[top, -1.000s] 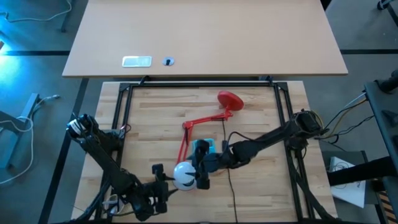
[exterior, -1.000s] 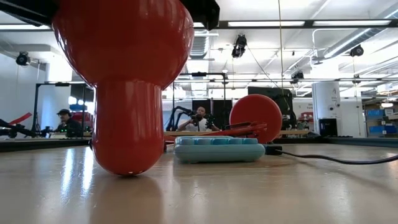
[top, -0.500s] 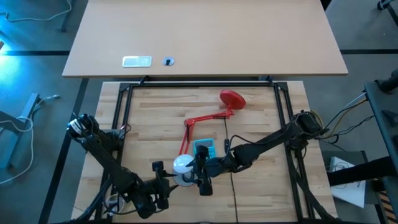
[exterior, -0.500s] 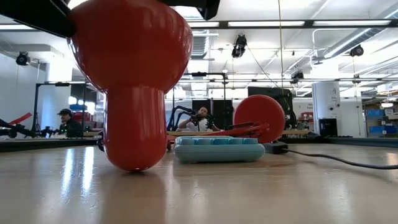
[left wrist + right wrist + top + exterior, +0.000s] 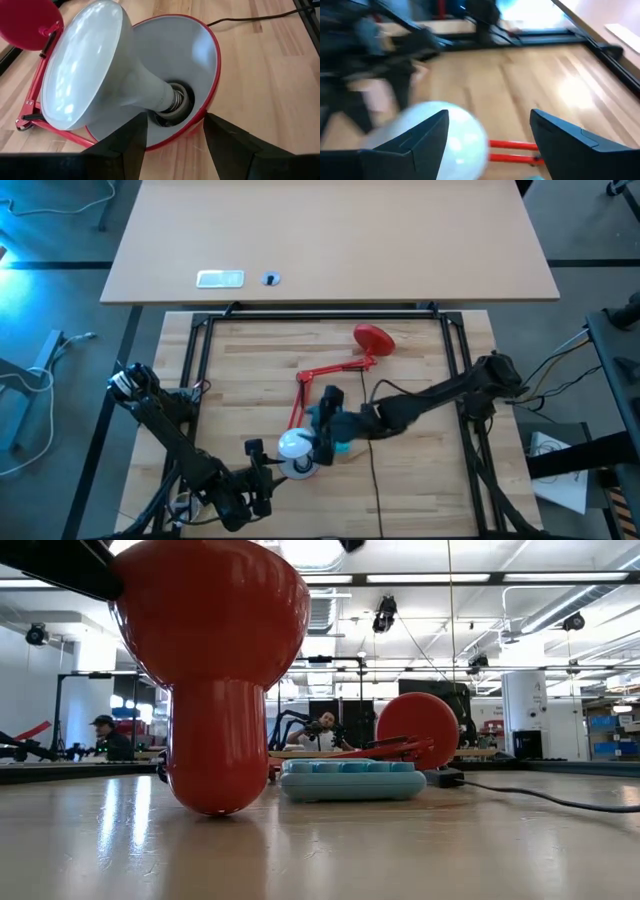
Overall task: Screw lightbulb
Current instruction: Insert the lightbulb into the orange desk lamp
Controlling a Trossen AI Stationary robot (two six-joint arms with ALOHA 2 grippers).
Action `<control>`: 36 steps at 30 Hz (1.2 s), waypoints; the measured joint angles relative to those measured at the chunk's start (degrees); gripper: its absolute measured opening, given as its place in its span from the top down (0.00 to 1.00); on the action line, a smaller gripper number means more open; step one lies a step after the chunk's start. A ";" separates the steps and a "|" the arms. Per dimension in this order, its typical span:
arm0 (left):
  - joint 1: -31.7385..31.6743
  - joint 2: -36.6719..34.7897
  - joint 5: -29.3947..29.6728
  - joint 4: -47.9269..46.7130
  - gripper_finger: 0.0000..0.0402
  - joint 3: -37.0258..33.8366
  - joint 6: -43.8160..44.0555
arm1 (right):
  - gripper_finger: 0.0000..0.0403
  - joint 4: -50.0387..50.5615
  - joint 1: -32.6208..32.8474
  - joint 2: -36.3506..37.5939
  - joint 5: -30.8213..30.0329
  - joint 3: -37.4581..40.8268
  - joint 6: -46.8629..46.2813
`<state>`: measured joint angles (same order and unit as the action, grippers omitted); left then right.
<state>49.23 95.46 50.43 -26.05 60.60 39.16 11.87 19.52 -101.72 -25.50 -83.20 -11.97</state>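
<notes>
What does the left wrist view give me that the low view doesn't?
Only the left wrist view shows the lightbulb, its screw base sitting in the socket inside the shade, with the left end effector open just in front. Only the low view shows the blue box and people in the room behind. Both show the red shade and the wooden table.

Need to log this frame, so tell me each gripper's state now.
Left gripper: open, at the lamp shade, holding nothing.
Right gripper: open, empty, above the lightbulb.
</notes>
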 joint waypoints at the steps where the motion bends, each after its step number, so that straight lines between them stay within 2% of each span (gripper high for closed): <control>1: 0.00 0.00 0.02 0.01 0.54 0.00 -0.19 | 0.32 -0.13 -0.74 -0.67 -0.04 0.00 -0.45; 3: 0.00 0.02 0.02 0.01 0.54 0.00 -0.42 | 0.33 -0.21 -1.66 -1.90 0.26 0.00 -0.86; 8: 0.00 0.02 0.03 -0.16 0.54 0.00 -0.47 | 0.34 -1.57 -1.87 -4.76 5.64 -0.07 -1.86; 13: -0.13 0.02 0.03 -0.47 0.54 0.00 -0.49 | 0.35 -2.82 0.41 -4.74 6.39 -0.07 -1.51; 18: -0.39 0.02 0.24 -0.84 0.54 0.00 -0.53 | 0.33 -4.32 2.12 -4.76 10.45 -0.07 -1.11; 21: -0.39 0.04 0.42 -0.82 0.54 0.00 -0.53 | 0.33 -4.19 2.39 -4.91 9.83 -0.07 -2.63; 27: -0.44 0.04 0.61 -0.78 0.54 -0.02 -0.49 | 0.36 -3.25 2.19 -4.89 4.63 -0.07 -5.34; 36: -0.46 -0.02 0.20 -0.77 0.54 -0.02 -0.51 | 0.35 1.93 1.83 -4.60 3.23 -0.15 -8.46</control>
<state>48.77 95.44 50.63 -26.81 60.58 38.65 13.81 21.35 -106.31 -22.27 -83.35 -20.44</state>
